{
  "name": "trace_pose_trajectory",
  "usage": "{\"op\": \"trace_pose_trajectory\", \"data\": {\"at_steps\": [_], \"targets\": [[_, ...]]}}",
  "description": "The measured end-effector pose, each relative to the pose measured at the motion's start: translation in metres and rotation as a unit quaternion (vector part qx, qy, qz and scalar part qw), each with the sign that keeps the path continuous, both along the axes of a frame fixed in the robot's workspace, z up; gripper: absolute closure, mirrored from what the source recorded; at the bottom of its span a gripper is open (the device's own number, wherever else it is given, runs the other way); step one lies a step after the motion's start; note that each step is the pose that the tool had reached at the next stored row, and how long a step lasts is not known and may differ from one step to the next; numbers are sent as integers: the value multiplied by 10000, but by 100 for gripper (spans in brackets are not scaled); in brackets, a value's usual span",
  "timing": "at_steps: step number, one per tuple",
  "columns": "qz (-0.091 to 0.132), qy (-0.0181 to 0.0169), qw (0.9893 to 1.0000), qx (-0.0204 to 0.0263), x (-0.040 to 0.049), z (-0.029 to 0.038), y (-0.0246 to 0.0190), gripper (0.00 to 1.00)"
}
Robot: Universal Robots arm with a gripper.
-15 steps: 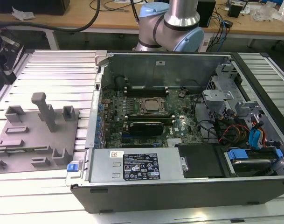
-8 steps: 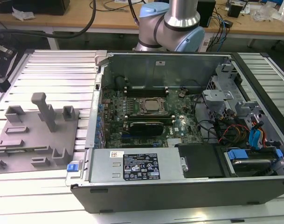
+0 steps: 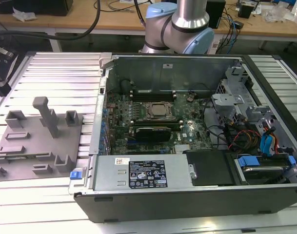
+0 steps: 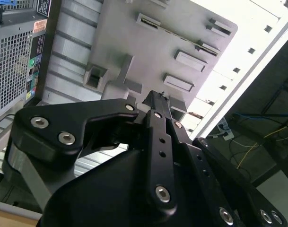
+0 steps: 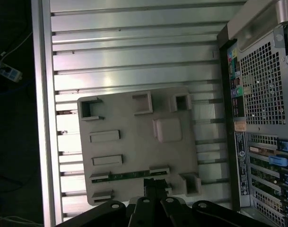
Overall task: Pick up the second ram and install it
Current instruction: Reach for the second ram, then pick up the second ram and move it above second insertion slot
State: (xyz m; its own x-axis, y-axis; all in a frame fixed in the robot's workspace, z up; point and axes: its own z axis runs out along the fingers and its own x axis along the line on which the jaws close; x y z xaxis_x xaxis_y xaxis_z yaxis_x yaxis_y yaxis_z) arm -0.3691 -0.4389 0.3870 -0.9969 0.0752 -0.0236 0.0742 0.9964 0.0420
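The gripper (image 5: 155, 185) hung above the grey holder plate (image 5: 134, 142), its fingers (image 4: 159, 123) drawn close together with nothing held between them in both wrist views. The second ram (image 5: 129, 175) lay on edge in a slot of that plate, a thin green strip between two raised blocks, untouched. In the exterior view the plate sat at the left of the frame on the ribbed metal table (image 3: 55, 68), just beside the open computer case (image 3: 187, 197).
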Motion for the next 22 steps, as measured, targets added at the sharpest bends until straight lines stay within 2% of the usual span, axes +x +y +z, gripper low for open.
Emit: {"op": "trace_pose_trajectory", "data": {"at_steps": [5,7,8,10,12,13,14,15,17,19,21,22], "targets": [[15,0,10000,0,0,0,-1,89],[121,0,9999,0,0,0,-1,89],[247,0,9997,0,0,0,-1,89],[531,1,9986,0,0,1,-1,89],[772,0,9970,0,0,0,-1,89],[988,0,9951,0,0,0,-1,89],[1100,0,9939,0,0,0,-1,89],[1164,0,9932,0,0,0,-1,89],[1375,0,9905,0,0,0,-1,89],[1609,0,9870,0,0,0,-1,89],[1731,0,9849,0,0,0,-1,89],[1895,0,9819,0,0,0,-1,89]]}}
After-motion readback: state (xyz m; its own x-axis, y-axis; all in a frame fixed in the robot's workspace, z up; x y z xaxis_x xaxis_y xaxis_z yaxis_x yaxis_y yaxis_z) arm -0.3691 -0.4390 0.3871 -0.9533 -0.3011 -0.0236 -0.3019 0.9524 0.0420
